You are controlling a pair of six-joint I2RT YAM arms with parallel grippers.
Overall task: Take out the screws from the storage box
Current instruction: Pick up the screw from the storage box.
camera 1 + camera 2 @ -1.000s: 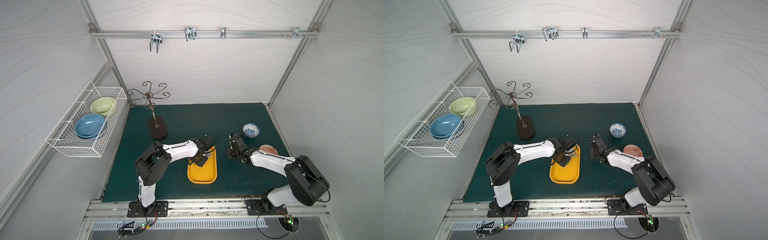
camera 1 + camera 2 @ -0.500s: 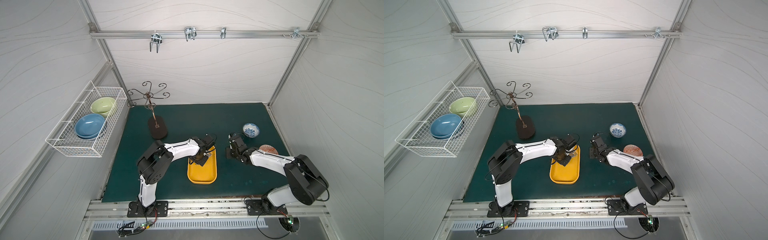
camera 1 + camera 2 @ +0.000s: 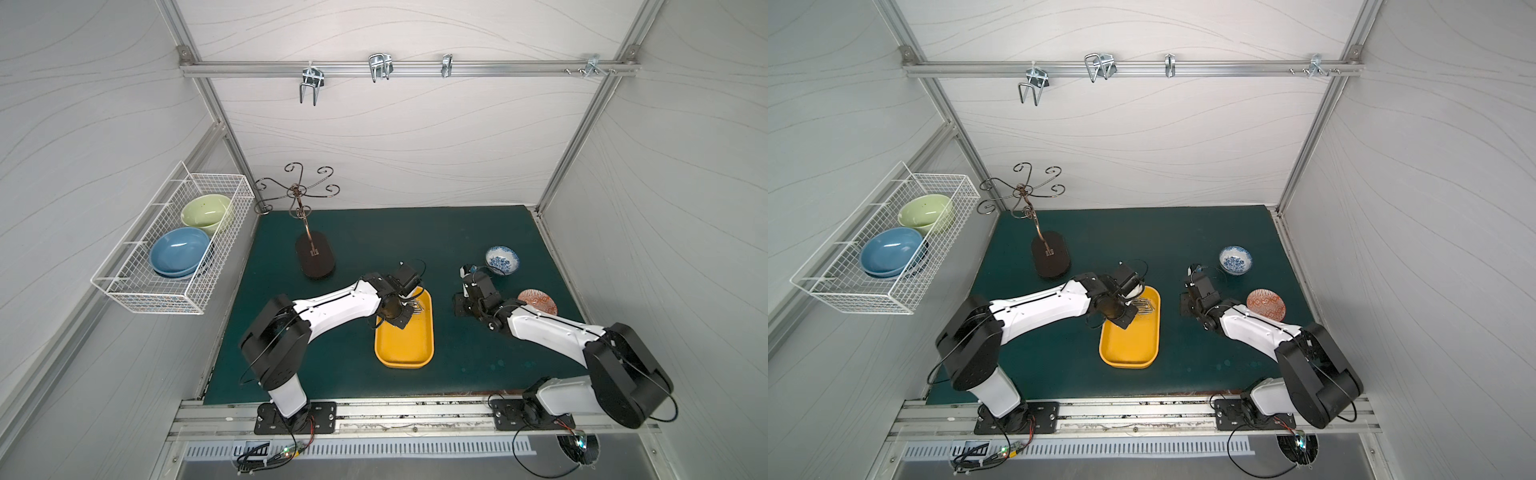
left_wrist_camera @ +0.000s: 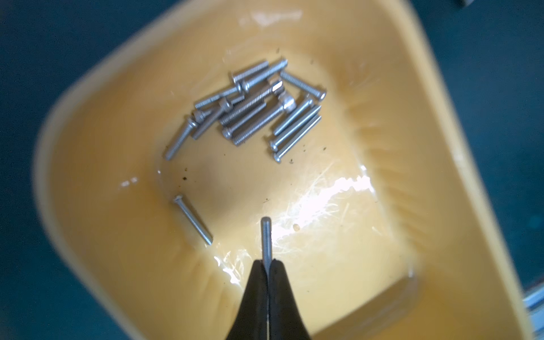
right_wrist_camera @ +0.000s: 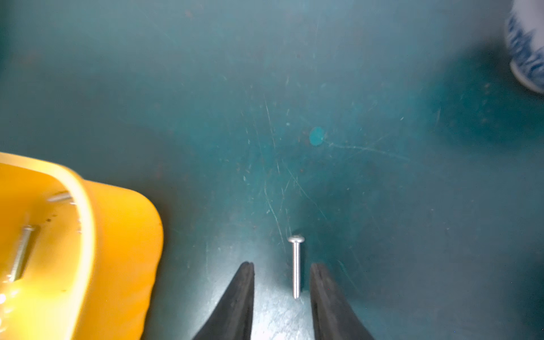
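The left claw (image 4: 266, 263) is pressed together, pinching one screw (image 4: 265, 238) by its end inside the yellow storage box (image 4: 97, 182), where the other screws (image 4: 250, 109) lie heaped. The right claw (image 5: 282, 264) is spread over the green worktop (image 5: 323, 88), and a lone screw (image 5: 296, 265) lies between its jaws, near the box.

A robot lab booth: white panel walls (image 3: 395, 145), aluminium frame (image 3: 498, 70), green mat (image 3: 415, 237)

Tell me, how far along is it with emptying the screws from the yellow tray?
Done: one screw lies on the mat, at the open right gripper. In hand: the left gripper is shut on a second screw over the tray. Left: a pile of about a dozen plus a stray screw inside.
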